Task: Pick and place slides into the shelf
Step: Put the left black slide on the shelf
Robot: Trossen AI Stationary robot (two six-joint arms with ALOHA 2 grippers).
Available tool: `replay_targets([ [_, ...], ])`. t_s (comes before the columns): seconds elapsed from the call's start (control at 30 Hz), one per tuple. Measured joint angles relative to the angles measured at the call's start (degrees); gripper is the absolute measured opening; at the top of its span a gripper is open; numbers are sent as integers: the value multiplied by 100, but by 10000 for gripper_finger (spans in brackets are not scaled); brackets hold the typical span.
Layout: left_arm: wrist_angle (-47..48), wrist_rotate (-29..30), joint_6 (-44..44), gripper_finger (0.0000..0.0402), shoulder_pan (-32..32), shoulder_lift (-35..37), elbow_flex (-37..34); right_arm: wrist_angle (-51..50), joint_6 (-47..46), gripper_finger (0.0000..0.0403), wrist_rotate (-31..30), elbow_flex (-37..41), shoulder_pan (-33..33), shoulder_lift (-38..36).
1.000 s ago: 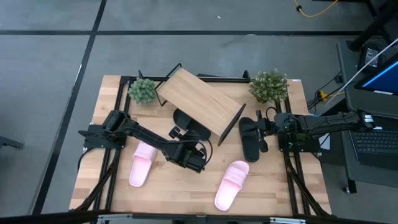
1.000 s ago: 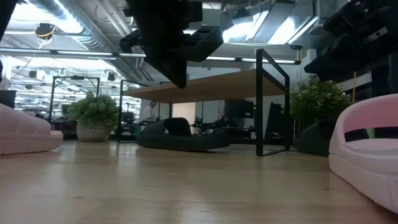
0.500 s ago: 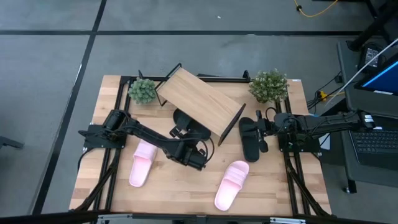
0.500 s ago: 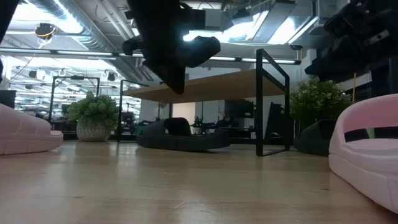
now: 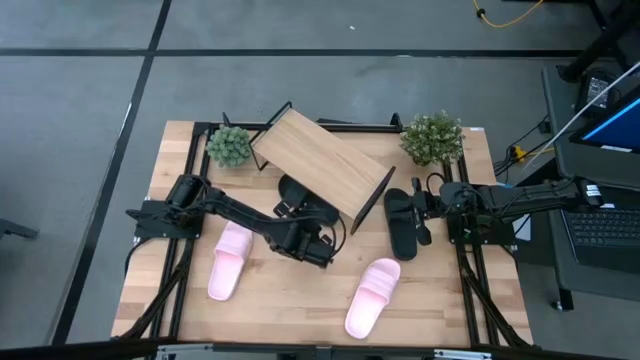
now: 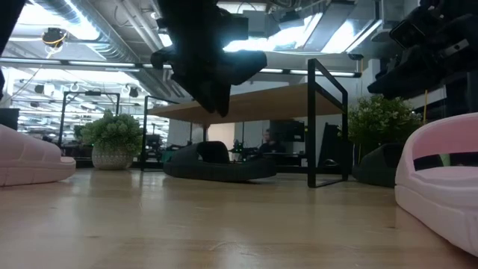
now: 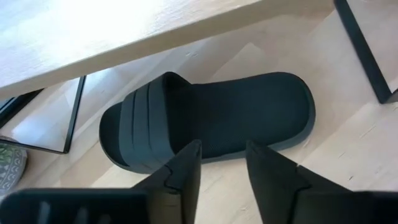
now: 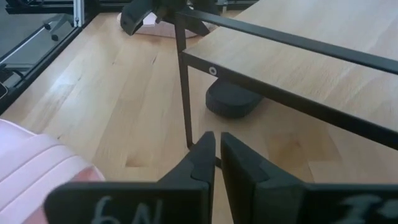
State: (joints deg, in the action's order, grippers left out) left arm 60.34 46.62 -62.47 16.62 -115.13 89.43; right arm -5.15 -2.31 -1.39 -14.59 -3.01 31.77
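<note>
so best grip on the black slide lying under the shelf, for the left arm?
Probably the sole's near long edge, behind the strap. The black slide lies flat on the table, half under the slanted shelf, so a straight top-down grasp looks blocked. The left gripper, open, already faces that edge from the table's open side; come in low from there. The strap sits deeper under the board.

Your black slide [image 7: 211, 121] looks matt and rubbery, its strap ribbed. The shelf [image 5: 320, 162] is smooth pale wood on thin black metal; the surface [image 5: 290, 310] is planked wood.
</note>
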Motion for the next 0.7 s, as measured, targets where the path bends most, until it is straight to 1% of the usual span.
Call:
replay_targets([
  [0.17, 0, -114, -51, 144, -78, 2, 0, -10, 0, 29, 0, 0, 1, 0],
  [0.37, 20, -115, -328, 145, -164, -59, -1, -10, -1, 29, 0, 0, 1, 0],
  [0.7, -34, -135, -334, 145, -239, -268, -139, -30, -6, 29, -1, -2, 0, -4],
])
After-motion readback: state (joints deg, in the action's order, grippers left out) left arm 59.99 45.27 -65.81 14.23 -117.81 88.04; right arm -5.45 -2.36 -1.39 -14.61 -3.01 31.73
